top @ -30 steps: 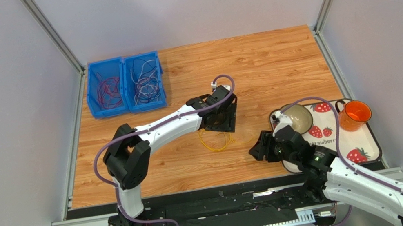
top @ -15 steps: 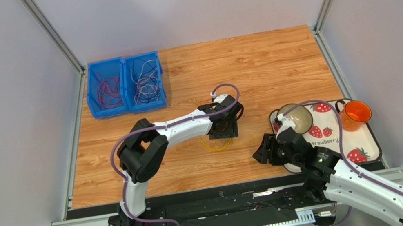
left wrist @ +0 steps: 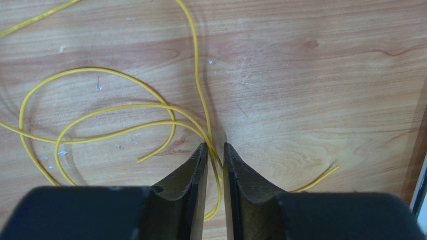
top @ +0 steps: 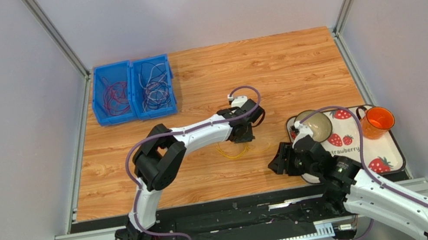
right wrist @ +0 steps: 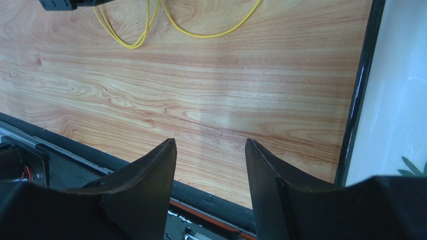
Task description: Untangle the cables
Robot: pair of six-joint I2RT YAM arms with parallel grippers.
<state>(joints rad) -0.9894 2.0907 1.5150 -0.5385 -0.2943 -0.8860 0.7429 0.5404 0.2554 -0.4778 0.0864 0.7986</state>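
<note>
Pickup step: left gripper (left wrist: 214, 146) narrow astride yellow cable (left wrist: 197, 70), grip unconfirmed; right gripper (right wrist: 209, 142) wide, empty, 4 o'clock. Next: clamp, lift.

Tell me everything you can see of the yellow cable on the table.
The yellow cable is a thin, flexible, plastic-looking wire lying loose on the wooden table in several overlapping loops, with cut ends showing. Its strands bunch together where they run into the narrow gap between the fingers of the left gripper; whether they pinch it cannot be told. Nothing else touches it.
</note>
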